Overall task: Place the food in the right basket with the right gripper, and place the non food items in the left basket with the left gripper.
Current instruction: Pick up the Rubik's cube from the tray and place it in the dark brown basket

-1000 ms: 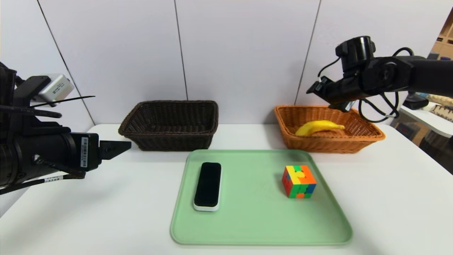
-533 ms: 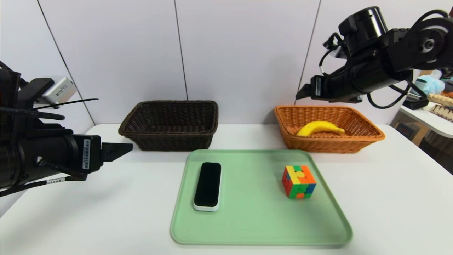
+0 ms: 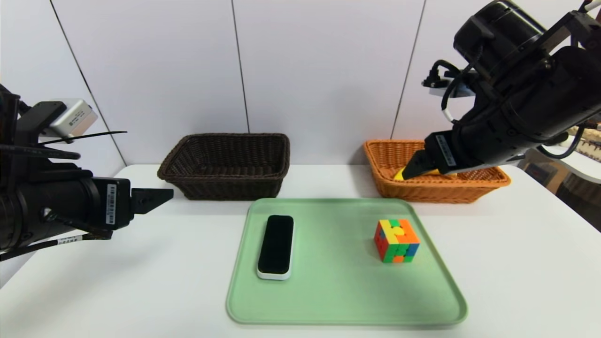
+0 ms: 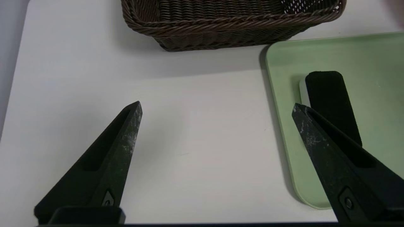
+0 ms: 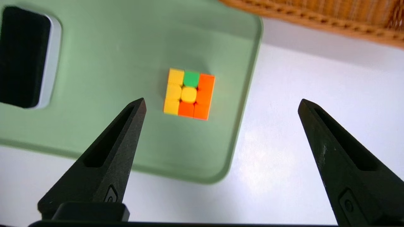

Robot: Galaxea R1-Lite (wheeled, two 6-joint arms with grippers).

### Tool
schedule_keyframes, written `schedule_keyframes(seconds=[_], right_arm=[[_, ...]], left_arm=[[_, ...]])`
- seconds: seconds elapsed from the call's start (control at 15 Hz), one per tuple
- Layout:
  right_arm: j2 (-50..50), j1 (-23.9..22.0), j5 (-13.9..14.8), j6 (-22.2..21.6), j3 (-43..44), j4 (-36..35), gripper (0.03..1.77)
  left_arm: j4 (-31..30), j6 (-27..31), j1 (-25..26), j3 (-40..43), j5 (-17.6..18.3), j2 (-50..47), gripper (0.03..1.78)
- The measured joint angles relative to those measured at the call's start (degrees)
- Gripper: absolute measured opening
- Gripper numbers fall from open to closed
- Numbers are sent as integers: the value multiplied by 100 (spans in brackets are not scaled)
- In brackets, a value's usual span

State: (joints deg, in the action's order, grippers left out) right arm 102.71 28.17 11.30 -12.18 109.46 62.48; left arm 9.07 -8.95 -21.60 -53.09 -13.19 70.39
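Observation:
The yellow banana [image 3: 399, 175] lies in the orange-tan right basket [image 3: 422, 192], mostly hidden behind my right gripper [image 3: 412, 169]. That gripper hangs open and empty in front of the basket, above the table beside the tray's right edge [image 5: 221, 104]. The puzzle cube [image 3: 396, 240] [image 5: 189, 94] stands on the right part of the green tray [image 3: 338, 291]. The black slab [image 3: 275, 244] [image 4: 328, 97] lies on the tray's left part. My left gripper [image 3: 157, 196] [image 4: 216, 107] hovers open over bare table left of the tray, in front of the dark brown left basket [image 3: 225, 164].
The dark basket [image 4: 221, 22] holds nothing that I can see. Both baskets stand at the table's back against a white panel wall. A cluttered side table [image 3: 573, 155] lies beyond the right edge. White tabletop [image 3: 141, 281] surrounds the tray.
My right arm has swung from above the orange basket toward me, now covering most of the banana. The left gripper has barely shifted.

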Motion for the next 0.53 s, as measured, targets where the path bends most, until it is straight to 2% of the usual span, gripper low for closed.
schedule_keyframes(seconds=[0.13, 0.27, 0.47, 0.53], right_arm=[[-30, 62, 16, -196, 2, 382, 168], [-39, 101, 16, -350, -15, 455, 168], [-30, 121, -9, -419, -69, 496, 169], [-30, 148, -26, -419, -80, 538, 169]], left_arm=[[-34, -33, -13, -5, -177, -13, 169], [-273, -56, -26, 43, -227, -18, 169], [-1148, 55, -26, 447, -480, 4, 169], [-1254, 90, -26, 550, -549, 1, 169]])
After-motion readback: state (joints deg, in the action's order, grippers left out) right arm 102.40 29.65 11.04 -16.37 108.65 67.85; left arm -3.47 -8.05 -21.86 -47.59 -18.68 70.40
